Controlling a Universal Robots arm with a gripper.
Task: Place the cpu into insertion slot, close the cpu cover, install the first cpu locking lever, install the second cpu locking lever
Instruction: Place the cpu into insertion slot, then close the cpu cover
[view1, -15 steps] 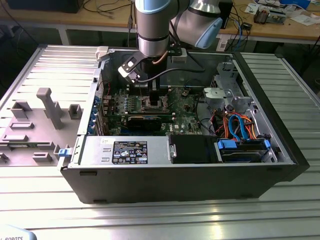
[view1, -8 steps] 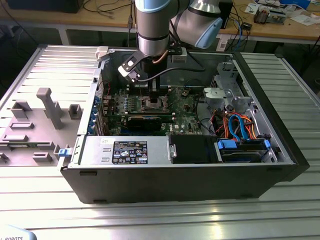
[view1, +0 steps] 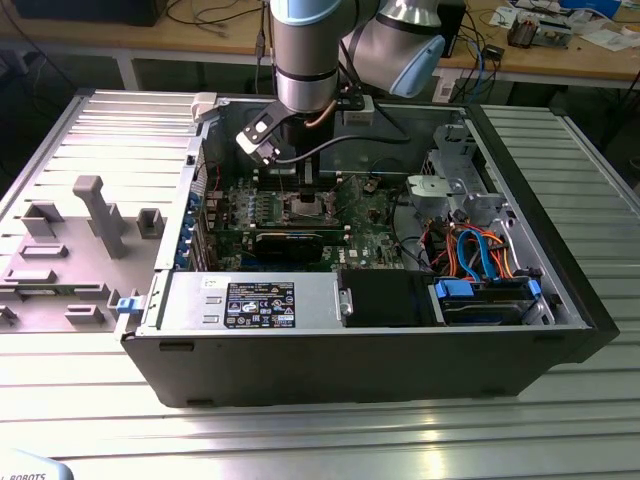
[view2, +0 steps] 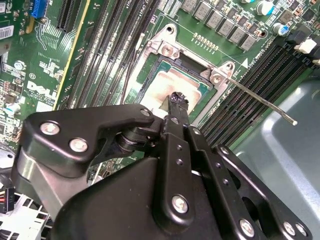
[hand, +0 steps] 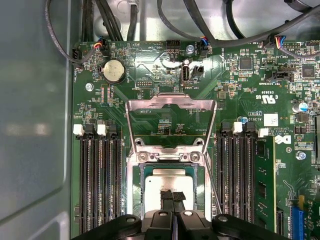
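The cpu (hand: 167, 181) lies flat in the insertion slot (hand: 134, 185) on the green board, its silvery top showing in both wrist views (view2: 167, 82). My gripper (hand: 173, 196) hangs directly over the chip with its two black fingertips pressed together and nothing between them. The cpu cover (hand: 170, 101) stands swung open off the slot, with bare board visible through its window. A thin locking lever (view2: 265, 104) sticks out free beside the slot. In the exterior view the gripper (view1: 307, 186) reaches down into the open computer case over the slot (view1: 305, 207).
Black memory slots (hand: 97, 180) flank the socket on both sides. Cables (hand: 210, 30) run along the board's edge. A graphics card (view1: 290, 243), a power supply (view1: 240, 300) and drive bays (view1: 480, 290) crowd the case. A grey fixture tray (view1: 70, 250) sits at the exterior view's left.
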